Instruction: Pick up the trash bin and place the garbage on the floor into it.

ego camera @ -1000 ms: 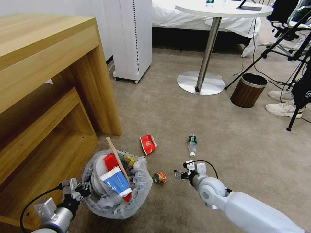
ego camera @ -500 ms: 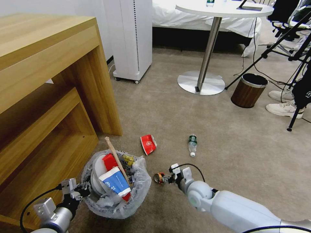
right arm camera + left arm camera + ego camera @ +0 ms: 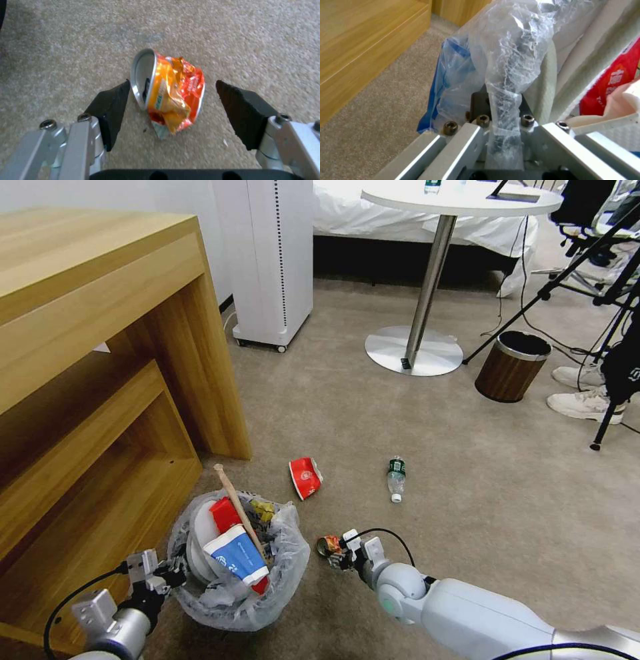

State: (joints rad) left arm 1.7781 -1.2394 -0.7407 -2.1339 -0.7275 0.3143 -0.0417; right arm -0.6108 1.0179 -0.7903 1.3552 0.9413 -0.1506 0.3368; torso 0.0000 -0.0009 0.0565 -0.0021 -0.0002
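Note:
The trash bin (image 3: 283, 570), lined with a crinkly plastic bag, sits at lower left, stuffed with garbage: a blue-white carton (image 3: 235, 560), a wooden stick (image 3: 235, 500) and red wrappers. My left gripper (image 3: 167, 577) is shut on the bin's bagged rim (image 3: 506, 82). A crushed orange can (image 3: 327, 545) lies on the carpet right of the bin. My right gripper (image 3: 339, 555) is open around it, and the can (image 3: 168, 88) rests between the black pads (image 3: 110, 106). A red-white paper cup (image 3: 305, 477) and a clear green-labelled bottle (image 3: 396, 478) lie farther out.
A wooden desk (image 3: 100, 347) with a low shelf stands close on the left. Ahead are a white cabinet (image 3: 273, 260), a round table's base (image 3: 413, 351), a brown wood-grain bin (image 3: 511, 365), tripod legs (image 3: 610, 413) and a person's white shoes (image 3: 583, 403).
My right arm has reached left and down toward the crushed can, and its open fingers now straddle it. The left gripper and bin have stayed put.

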